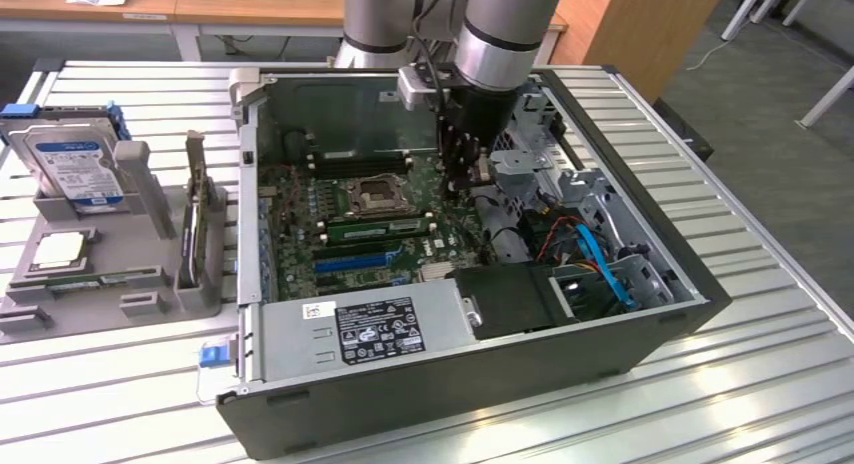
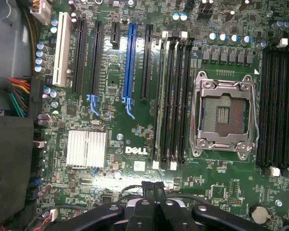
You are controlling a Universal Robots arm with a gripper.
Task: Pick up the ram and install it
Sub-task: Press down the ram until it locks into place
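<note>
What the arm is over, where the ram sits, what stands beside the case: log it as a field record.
case: open computer case on a slatted table
gripper: gripper shut, nothing visibly held, over the motherboard
ram: green ram standing in a memory slot beside the processor socket; whether it is latched cannot be told
socket: open, no chip in it
beside case: grey holder at the exterior view's left, carrying a hard drive
</note>
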